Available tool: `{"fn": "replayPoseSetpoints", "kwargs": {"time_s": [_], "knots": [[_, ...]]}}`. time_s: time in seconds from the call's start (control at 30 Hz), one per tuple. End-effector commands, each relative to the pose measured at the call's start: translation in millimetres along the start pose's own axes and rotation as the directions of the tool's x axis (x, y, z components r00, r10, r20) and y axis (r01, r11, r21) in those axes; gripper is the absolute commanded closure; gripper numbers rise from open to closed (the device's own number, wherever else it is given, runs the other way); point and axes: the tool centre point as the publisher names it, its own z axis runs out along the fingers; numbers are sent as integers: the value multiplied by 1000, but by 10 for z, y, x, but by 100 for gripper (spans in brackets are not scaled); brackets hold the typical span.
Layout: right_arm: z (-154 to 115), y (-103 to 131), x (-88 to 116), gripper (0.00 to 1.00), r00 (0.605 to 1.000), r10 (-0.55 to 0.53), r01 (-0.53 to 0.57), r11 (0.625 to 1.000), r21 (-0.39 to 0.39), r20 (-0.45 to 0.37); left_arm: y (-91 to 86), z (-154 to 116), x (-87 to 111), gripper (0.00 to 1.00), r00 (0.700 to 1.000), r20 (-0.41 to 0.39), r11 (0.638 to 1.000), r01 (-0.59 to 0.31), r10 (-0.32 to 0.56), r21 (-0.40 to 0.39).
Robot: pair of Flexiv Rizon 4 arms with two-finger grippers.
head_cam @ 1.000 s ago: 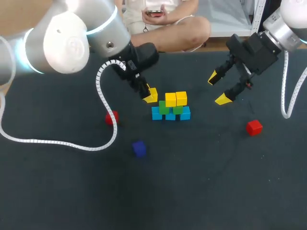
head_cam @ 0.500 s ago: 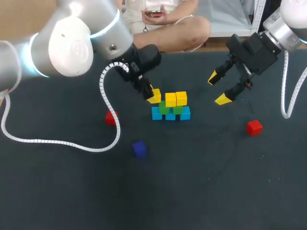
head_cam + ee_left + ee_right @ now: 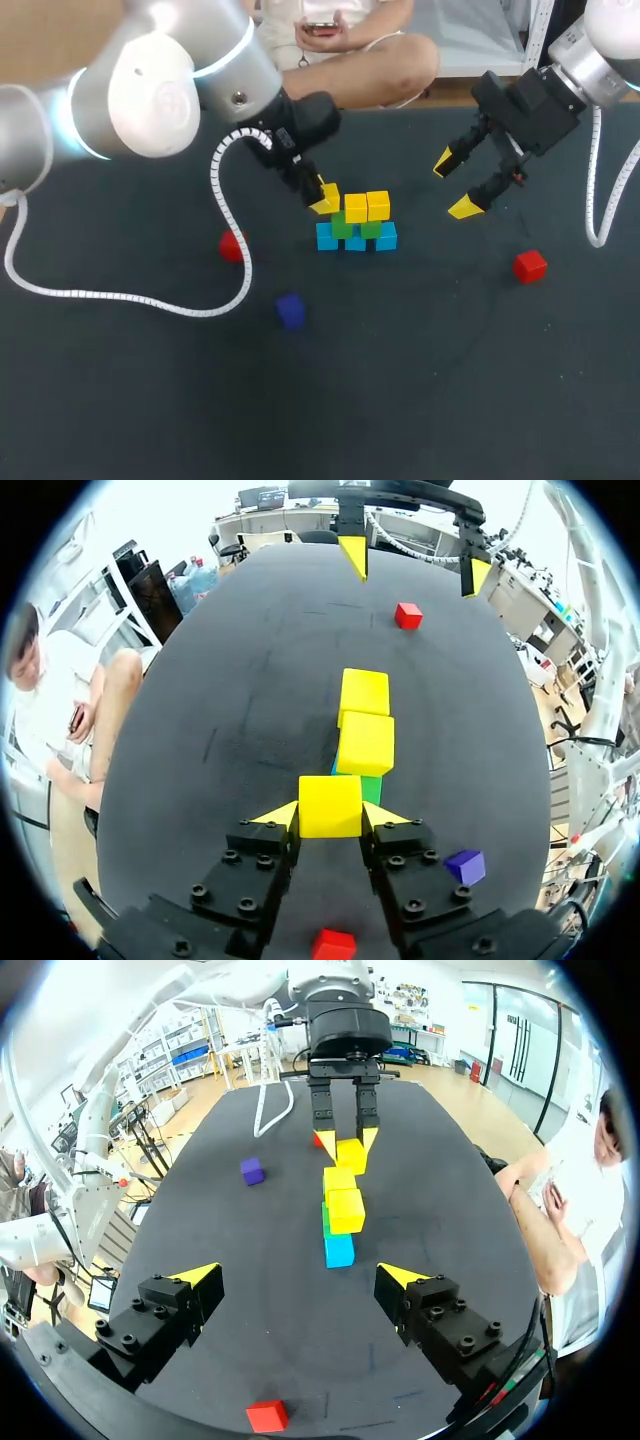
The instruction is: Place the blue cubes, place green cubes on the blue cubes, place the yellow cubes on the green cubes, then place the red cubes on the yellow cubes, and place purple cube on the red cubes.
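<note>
The left jaws hold a yellow cube (image 3: 330,805) just beside the stack (image 3: 357,238), near the tabletop's middle. I think it should settle level on the green cube (image 3: 341,227) before it is released. The right jaws gape wide.

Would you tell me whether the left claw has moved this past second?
Yes, the left claw, shut on a yellow cube, edged toward the stack.

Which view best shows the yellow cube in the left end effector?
Left wrist view: the yellow cube sits large between the fingers of the left end effector. Head view merges it with the yellow tips; right wrist view shows it small and far.
</note>
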Motion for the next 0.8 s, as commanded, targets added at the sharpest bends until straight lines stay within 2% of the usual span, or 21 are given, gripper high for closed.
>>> {"fn": "replayPoseSetpoints", "kwargs": {"time_s": [0.03,0.8], "knots": [[2,-2,1,0,1000,-1,1,1000,0,2,34,25,-14,100,1000,-1,1000,-2,2,12],[2,-2,1,0,1000,-1,1,1000,0,2,49,79,-9,100,1000,7,999,-15,15,32]]}}
